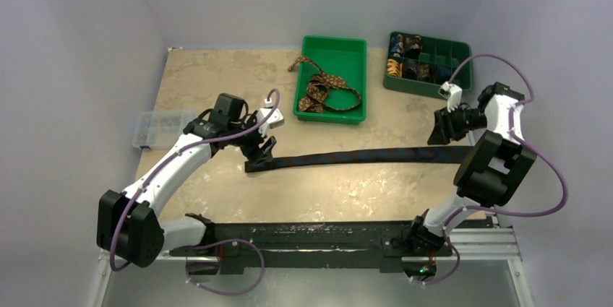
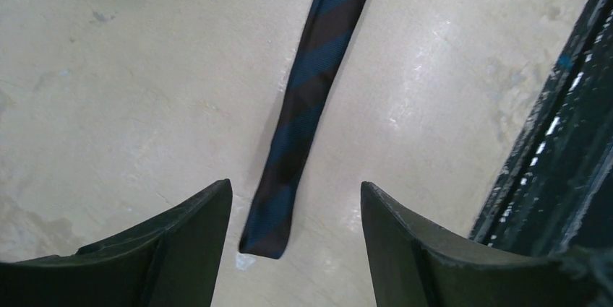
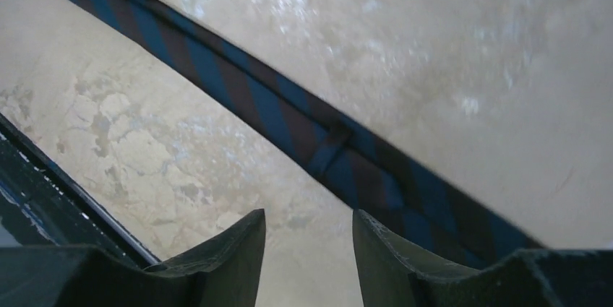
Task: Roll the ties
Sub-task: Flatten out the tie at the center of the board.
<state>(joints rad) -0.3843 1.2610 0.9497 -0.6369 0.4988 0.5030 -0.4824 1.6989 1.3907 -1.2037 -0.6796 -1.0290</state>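
1. Navy striped tie [image 1: 361,156] lies flat and unrolled, stretched left to right across the tabletop [image 1: 217,83].
2. Left gripper [image 2: 296,195] is partly open. The tie's narrow end lies below its fingers, ungripped.
3. Right gripper [image 3: 309,224] is partly open and holds nothing. The tie's wide end is just beside it.
4. Brown tie [image 1: 322,90] is bunched in the green tray [image 1: 334,41], one end over the rim.

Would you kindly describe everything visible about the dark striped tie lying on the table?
The dark tie is a long, narrow fabric band with diagonal navy and black stripes. It lies unrolled, flat on the table, slightly bowed. Its narrow end lies below the fingers of the open left gripper, apparently untouched; its wider part passes by the right gripper.
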